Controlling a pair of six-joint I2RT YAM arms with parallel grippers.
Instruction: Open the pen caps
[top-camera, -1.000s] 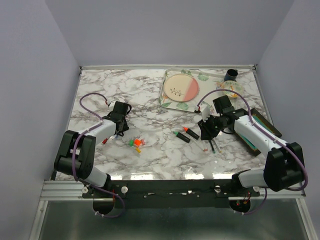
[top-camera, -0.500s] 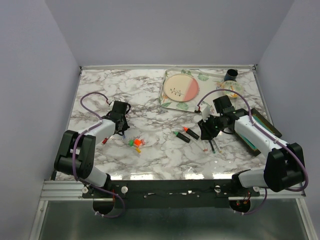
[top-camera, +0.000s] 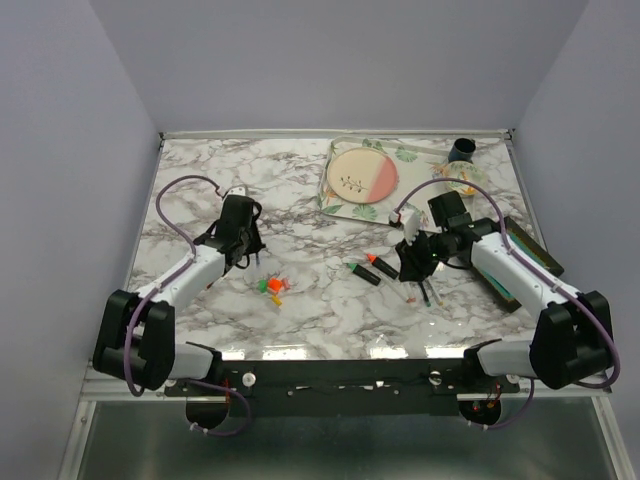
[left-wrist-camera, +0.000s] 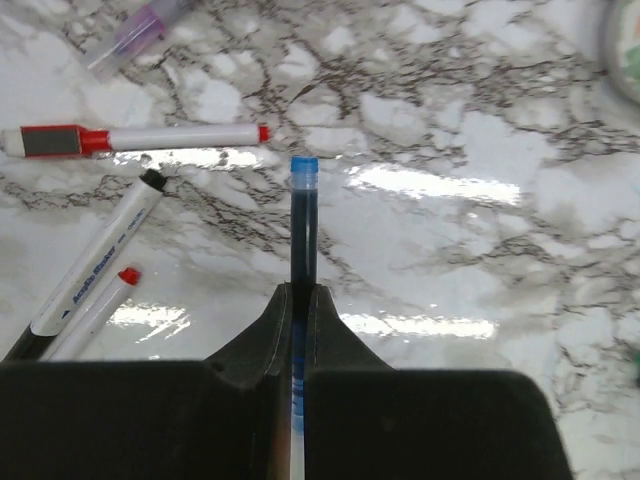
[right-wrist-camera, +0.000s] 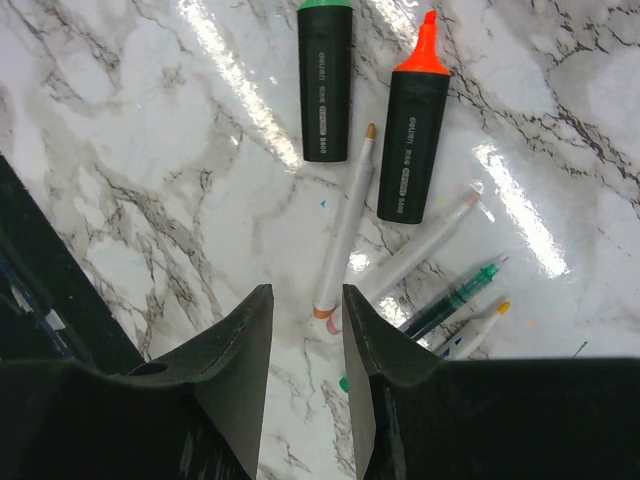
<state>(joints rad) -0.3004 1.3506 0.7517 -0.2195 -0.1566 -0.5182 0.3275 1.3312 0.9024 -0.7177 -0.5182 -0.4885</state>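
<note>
My left gripper (left-wrist-camera: 300, 295) is shut on a thin dark blue pen (left-wrist-camera: 303, 230). The pen's light blue end (left-wrist-camera: 304, 165) points away from the fingers, above the marble. In the top view this gripper (top-camera: 240, 238) is left of a small pile of loose caps (top-camera: 270, 287) in orange, green and yellow. My right gripper (right-wrist-camera: 307, 300) is open and empty, hovering over a white pen with an orange tip (right-wrist-camera: 345, 215). Beyond it lie a green-ended highlighter (right-wrist-camera: 322, 85) and an uncapped orange highlighter (right-wrist-camera: 412, 140). In the top view the right gripper (top-camera: 410, 262) is beside them.
Under the left gripper lie a red marker (left-wrist-camera: 140, 137), a black-tipped white marker (left-wrist-camera: 95, 260) and a red-tipped pen (left-wrist-camera: 100, 305). More thin pens (right-wrist-camera: 455, 300) lie right of the right gripper. A tray with a plate (top-camera: 340, 205) and a black cup (top-camera: 463, 150) stand behind, and a dark box (top-camera: 525, 250) stands at the right.
My left arm has risen and swung a little to the right and back, carrying the blue pen. The right arm has hardly moved.
</note>
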